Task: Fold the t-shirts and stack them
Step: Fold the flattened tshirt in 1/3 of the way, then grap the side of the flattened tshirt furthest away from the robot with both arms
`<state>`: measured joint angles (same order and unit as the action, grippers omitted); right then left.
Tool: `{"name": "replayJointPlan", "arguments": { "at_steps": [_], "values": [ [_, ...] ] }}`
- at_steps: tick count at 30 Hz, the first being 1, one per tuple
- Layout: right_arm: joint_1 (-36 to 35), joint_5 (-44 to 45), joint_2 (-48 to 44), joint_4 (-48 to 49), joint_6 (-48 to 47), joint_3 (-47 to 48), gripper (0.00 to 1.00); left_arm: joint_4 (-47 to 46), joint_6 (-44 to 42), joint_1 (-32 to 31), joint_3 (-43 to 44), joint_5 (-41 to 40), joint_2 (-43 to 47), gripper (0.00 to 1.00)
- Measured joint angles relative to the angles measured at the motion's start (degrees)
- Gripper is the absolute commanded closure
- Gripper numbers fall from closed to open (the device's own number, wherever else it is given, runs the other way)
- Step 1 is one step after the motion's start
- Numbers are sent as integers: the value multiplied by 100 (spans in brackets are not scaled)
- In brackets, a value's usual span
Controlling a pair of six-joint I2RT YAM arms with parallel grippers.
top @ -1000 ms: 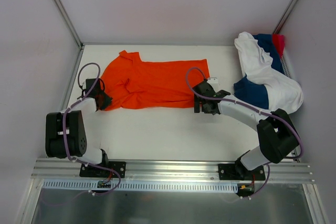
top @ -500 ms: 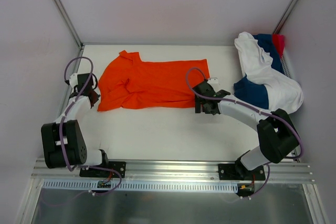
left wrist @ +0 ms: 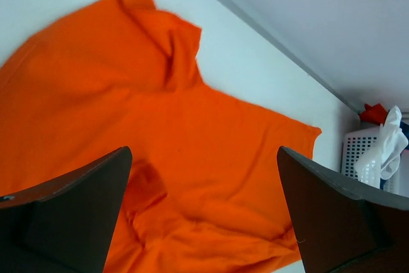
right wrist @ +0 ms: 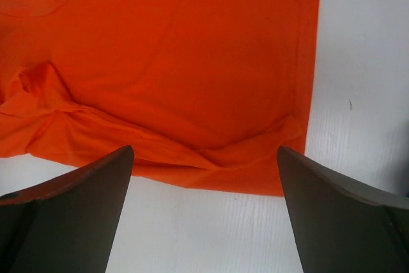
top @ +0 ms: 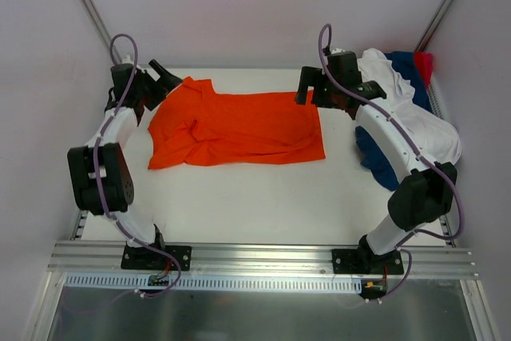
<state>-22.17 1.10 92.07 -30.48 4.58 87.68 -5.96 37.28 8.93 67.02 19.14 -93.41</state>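
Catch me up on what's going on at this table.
Two robot arms are at an orange t-shirt spread out, somewhat wrinkled, on the table. The left gripper hovers open by its collar end, the right gripper open by the far hem corner; neither holds cloth. No fold yet. A white shirt, a navy shirt and a red-pink one lie heaped at far right.

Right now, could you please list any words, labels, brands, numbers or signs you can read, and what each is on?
None: no text is readable in any view.
The orange t-shirt is plain, with no print or tag showing; the white t-shirt, the navy t-shirt and the basket show no lettering.
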Motion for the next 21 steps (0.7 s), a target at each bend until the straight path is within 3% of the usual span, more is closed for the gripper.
{"name": "replayJointPlan", "arguments": {
  "at_steps": [5, 11, 16, 21],
  "values": [
    [168, -713, 380, 37, -129, 330, 1, -50, -52, -37, 1346, 588, -1515, 1],
    [144, -1106, 24, 490, -98, -1329, 1, 511, -120, -37, 3300, 518, -2898, 3],
    [144, -1209, -439, 1128, 48, -2865, 0, 942, -271, -151, 4717, -42, -3696, 3],
    [144, -1198, -511, 1547, 122, -3462, 1, 1392, -487, -439, 5910, -726, -4428, 3]
  ]
}}
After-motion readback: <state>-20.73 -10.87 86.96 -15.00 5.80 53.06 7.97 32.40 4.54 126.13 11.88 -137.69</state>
